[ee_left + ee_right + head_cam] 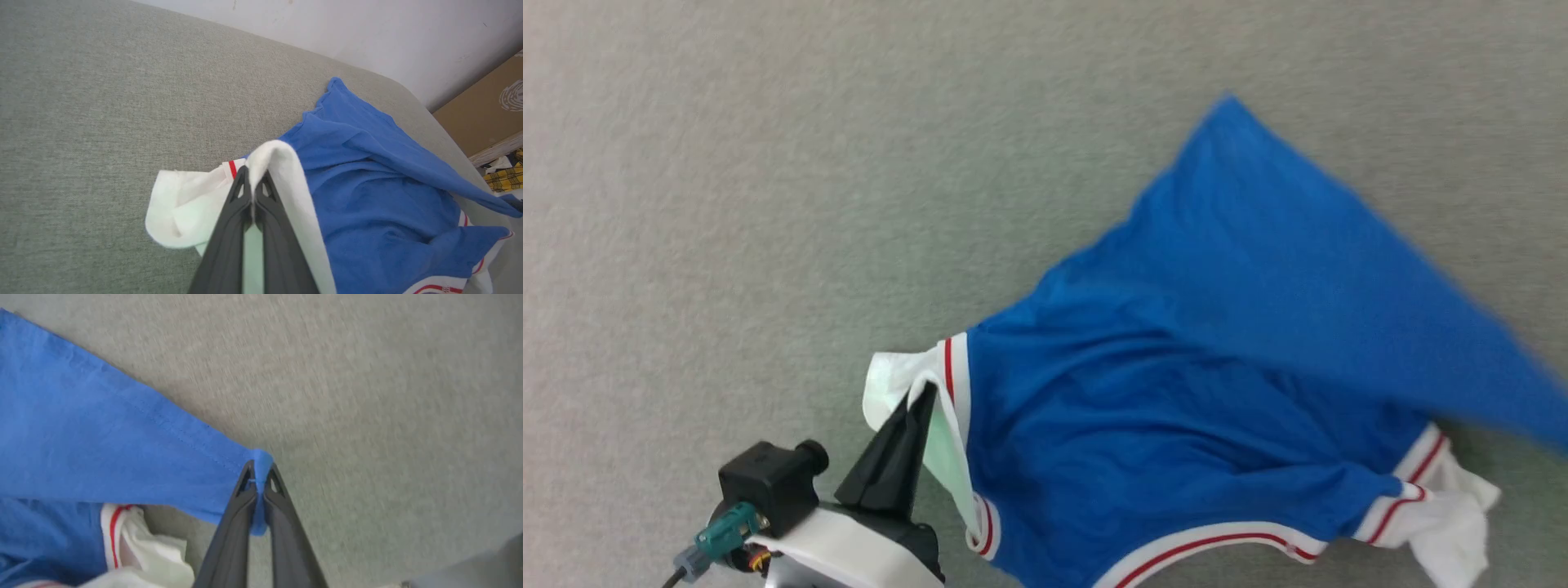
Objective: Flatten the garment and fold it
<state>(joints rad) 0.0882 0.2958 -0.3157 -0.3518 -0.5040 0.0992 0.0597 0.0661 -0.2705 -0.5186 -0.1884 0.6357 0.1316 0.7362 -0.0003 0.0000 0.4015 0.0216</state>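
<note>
The garment (1176,384), a royal-blue jersey with white sleeves and thin red stripes, lies rumpled on the grey surface, plain blue side up. My left gripper (923,394) is shut on the white edge by the left sleeve, and the cloth drapes over its fingertips (254,179) in the left wrist view. In the right wrist view my right gripper (258,470) is shut on a blue corner of the garment (102,449), held up off the surface. That lifted blue flap runs off the head view's right edge. The other white sleeve (1454,523) lies bunched at the lower right.
The grey fabric surface (768,163) stretches wide to the left and behind the garment. In the left wrist view a pale wall (367,32) stands behind it, with a brown cardboard box (482,114) and yellow plaid cloth (506,177) beyond the right edge.
</note>
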